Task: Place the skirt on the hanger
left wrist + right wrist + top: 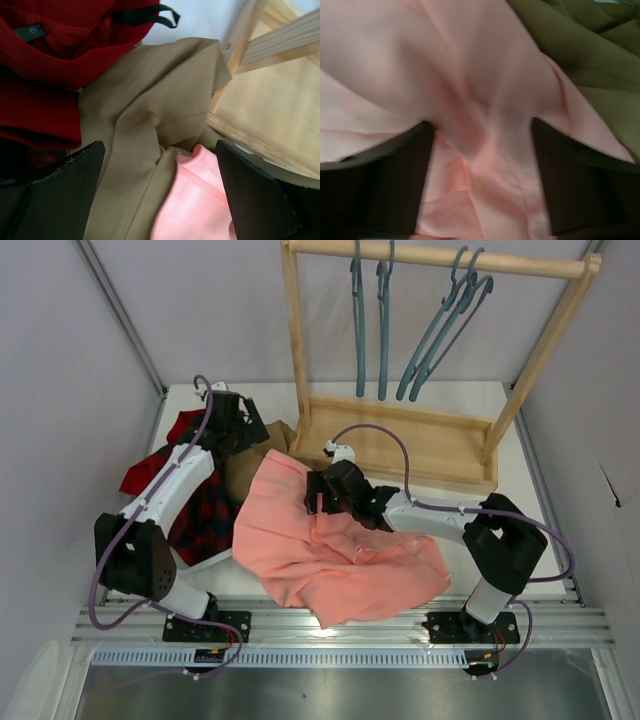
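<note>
The salmon-pink skirt (320, 550) lies crumpled on the table between the arms. Several teal hangers (384, 330) hang from the wooden rail at the back. My right gripper (322, 492) is low over the skirt's upper part. In the right wrist view its fingers (380, 175) stand wide apart with folds of the skirt (485, 150) between them, not pinched. My left gripper (243, 426) is open above the tan garment. In the left wrist view its fingers (55, 195) straddle the tan cloth and the skirt's top edge (200, 200), empty.
A tan-brown garment (250, 468) lies behind the skirt and shows in the left wrist view (140, 100). A dark red garment (195, 502) lies at the left. The wooden rack's base tray (420, 445) stands at the back right, its corner close to my left gripper (250, 115).
</note>
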Action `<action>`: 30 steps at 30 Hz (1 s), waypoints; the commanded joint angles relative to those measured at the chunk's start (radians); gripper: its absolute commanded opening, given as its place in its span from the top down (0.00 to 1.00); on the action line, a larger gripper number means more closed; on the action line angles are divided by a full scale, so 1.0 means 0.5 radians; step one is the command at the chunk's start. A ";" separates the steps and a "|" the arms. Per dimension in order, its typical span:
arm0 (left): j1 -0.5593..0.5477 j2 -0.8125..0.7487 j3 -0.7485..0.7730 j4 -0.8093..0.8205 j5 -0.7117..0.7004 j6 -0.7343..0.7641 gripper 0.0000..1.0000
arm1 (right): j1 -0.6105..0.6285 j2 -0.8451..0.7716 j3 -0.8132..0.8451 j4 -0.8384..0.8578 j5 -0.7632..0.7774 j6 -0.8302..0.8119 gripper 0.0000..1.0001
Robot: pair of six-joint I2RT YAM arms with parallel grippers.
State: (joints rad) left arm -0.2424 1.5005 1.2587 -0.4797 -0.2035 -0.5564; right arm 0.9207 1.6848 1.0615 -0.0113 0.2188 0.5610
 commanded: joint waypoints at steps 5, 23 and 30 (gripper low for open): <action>0.065 0.104 0.060 0.079 0.033 0.082 0.01 | -0.053 -0.129 -0.264 0.320 -0.143 0.001 1.00; -0.171 0.054 0.014 0.027 0.055 0.382 0.02 | -0.255 -2.145 -0.727 -1.927 0.805 0.951 1.00; -0.334 0.254 0.084 -0.163 -0.216 0.426 0.02 | -0.292 -2.431 -0.807 -1.907 0.688 1.133 1.00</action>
State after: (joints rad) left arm -0.4141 1.5917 1.2770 -0.5228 -0.2440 -0.3779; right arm 0.7860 0.4683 0.6682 -0.9012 0.5373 1.0473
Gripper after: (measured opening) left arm 0.983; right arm 0.011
